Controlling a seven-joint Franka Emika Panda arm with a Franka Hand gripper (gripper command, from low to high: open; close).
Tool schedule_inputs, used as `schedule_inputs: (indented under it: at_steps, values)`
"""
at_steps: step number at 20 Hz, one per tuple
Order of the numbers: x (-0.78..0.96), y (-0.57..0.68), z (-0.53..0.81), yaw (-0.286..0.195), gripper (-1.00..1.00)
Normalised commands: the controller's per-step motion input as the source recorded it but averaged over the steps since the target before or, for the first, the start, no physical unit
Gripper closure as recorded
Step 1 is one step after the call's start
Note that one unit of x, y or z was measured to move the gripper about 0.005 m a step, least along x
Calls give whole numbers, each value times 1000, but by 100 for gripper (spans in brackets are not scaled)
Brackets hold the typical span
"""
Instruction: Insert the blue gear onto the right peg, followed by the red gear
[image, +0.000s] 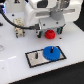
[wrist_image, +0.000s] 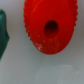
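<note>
Blue gear (image: 51, 52) already sat flat on the plate (image: 33, 58), over the right peg, which stuck up through it. Red gear (image: 49, 35) lay on the table (image: 15, 70) behind the plate. My gripper (image: 49, 30) hovered directly above it; I couldn't tell its opening. Wrist view centred the hub hole, so alignment was deliberate.

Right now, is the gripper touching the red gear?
Cannot tell. In the exterior view the gripper hangs close over the red gear, too blurred to show contact or gap; the wrist view shows the gear and only one finger, with a gap between them.
</note>
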Motion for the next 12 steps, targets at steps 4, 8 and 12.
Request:
schedule_inputs:
  at_steps: [4,8,12]
  values:
    - [-146,44,-90,0,100]
    - [-108,32,-17,0,100]
    - [3,42,349,0,100]
